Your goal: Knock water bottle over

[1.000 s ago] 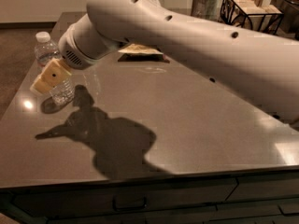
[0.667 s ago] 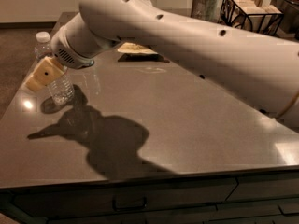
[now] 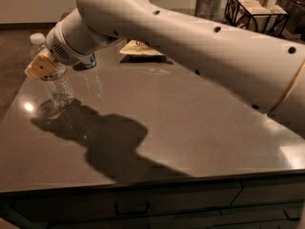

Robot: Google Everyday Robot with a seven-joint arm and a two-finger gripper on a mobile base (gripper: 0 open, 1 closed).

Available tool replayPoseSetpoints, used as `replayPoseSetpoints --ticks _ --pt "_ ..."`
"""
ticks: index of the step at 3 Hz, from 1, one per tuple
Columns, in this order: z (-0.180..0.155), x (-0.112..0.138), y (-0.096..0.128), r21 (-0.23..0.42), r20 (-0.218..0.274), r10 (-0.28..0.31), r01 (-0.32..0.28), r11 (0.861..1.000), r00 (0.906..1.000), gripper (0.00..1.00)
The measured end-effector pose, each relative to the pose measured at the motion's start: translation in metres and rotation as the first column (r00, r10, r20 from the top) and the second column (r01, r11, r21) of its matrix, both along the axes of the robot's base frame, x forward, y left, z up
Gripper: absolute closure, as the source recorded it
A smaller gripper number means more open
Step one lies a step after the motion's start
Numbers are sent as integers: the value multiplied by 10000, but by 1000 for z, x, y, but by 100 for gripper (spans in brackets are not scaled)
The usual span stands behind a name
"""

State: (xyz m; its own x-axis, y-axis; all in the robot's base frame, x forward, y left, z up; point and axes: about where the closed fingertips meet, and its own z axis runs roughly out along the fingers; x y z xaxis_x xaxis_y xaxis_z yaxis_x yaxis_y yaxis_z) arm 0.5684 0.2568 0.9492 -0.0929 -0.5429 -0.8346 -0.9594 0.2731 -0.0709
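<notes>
The water bottle [image 3: 59, 88] is a small clear ribbed bottle with a white cap. It stands near the left edge of the dark table [image 3: 190, 128] and leans slightly to the left. My gripper [image 3: 43, 66], tan at its tip, is at the end of the big white arm [image 3: 190, 37]. It sits in front of the bottle's upper half, touching or very close to it. The bottle's cap shows above the gripper and its lower body shows below it.
A blue-and-silver can [image 3: 88, 61] stands behind the wrist, mostly hidden. A flat snack packet [image 3: 141, 48] lies further back. A jar [image 3: 208, 4] and a black wire rack [image 3: 255, 11] stand at the far right. The table's left edge is close to the bottle.
My gripper has moved left against the bottle's upper part. The bottle's cap has shifted a little left. The bottle still stands.
</notes>
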Motion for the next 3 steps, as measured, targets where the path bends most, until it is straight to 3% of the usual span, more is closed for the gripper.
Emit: replayPoseSetpoints --ticks 1,2,3 --pt "2 9 -9 72 -307 32 -30 10000 9995 64" --pt "10 27 -47 -269 -512 32 -46 9996 9987 88" --pt "18 41 -98 -1338 -314 235 -275 9906 9992 100"
